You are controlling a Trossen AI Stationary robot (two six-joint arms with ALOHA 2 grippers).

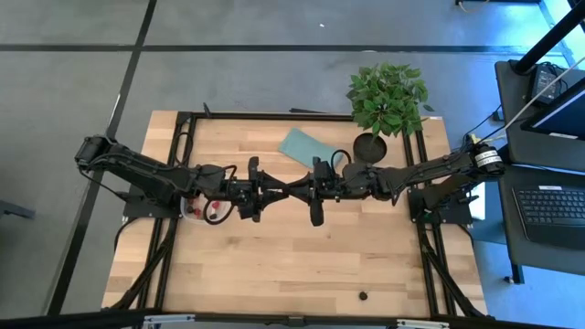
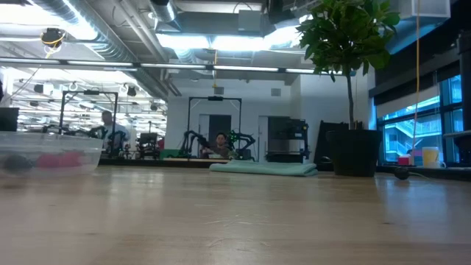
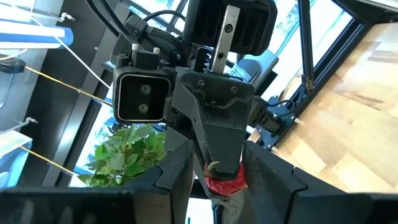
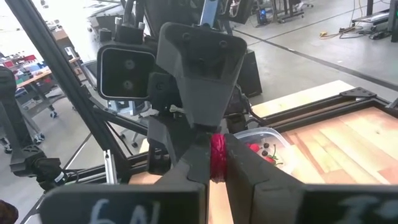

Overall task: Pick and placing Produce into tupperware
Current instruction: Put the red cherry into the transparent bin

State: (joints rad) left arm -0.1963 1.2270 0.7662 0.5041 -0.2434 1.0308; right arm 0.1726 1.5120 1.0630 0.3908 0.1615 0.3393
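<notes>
Clamped tight on one red berry (image 4: 217, 160) between the right gripper's (image 4: 217, 173) fingers (image 4: 245, 171), green top just showing. Flanked by the left gripper's (image 3: 219, 190) fingers (image 3: 177, 180), parted to either side of the same fruit and not visibly pressing on it. Nose to nose in mid-air above the middle of the table (image 1: 302, 265), well clear of the wood: by the look of it, a handover in progress. Off toward the left arm's side, the tupperware (image 1: 206, 210), with a few red and dark fruits (image 4: 264, 149) already inside. Further back, a teal pad (image 1: 306, 146) and a potted plant (image 1: 388, 96), both out of the way. Chief risk: letting go on the right before a firm pinch on the left, dropping the berry to roll across the boards. Also likely: squeezing too hard from two sides and crushing soft fruit, or clashing fingertips through slight misalignment and flicking it away.
</notes>
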